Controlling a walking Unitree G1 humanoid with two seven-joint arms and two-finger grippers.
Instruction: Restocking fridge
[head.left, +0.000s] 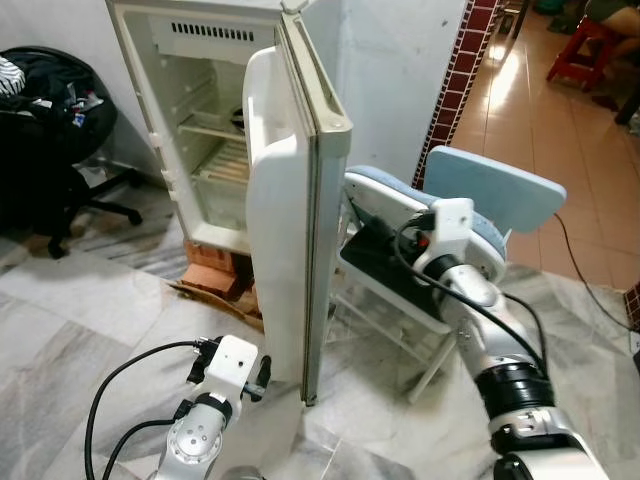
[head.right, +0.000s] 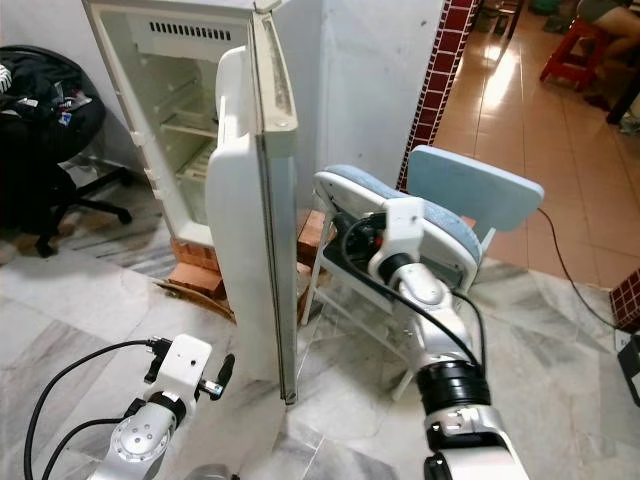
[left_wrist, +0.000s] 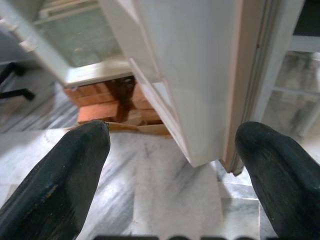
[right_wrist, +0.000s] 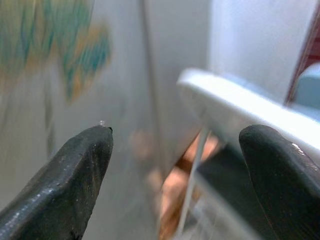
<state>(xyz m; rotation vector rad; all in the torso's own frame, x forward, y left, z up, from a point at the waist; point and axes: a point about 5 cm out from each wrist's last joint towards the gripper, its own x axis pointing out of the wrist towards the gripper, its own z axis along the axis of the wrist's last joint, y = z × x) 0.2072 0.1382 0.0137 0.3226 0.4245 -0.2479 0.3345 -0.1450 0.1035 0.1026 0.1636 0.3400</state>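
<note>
Two hands, both with black fingers spread apart, neither clamped on anything. Left hand (left_wrist: 172, 170) low over the grey-veined marble floor (head.left: 80, 330), near the bottom corner of the open white fridge door (head.left: 285, 230). Right hand (right_wrist: 175, 165) raised beyond the door's outer face, just before the pale-blue cushioned folding chair (head.left: 480, 200). Tall white single-door fridge (head.left: 200, 110) straight ahead, raised on red bricks (head.left: 215, 272), cabinet open, wire shelves visible and seemingly bare; contents in the dark back too small to tell. No item for restocking in either hand.

Step in hand, as judged: door pushed shut. For a clean result: contact on the door edge with a fingertip, slow push inward, left arm cable (head.left: 130, 365) kept off the hinge line and the bricks.

Obstructions: door edge-on between the two arms; chair just beside the door's outer face, a limit on further swing. Farther off: black office chair (head.left: 60, 130) piled with dark cloth at the left wall, red-tiled pillar (head.left: 455, 85), red plastic stool (head.left: 585, 45) on the orange tiled floor.
</note>
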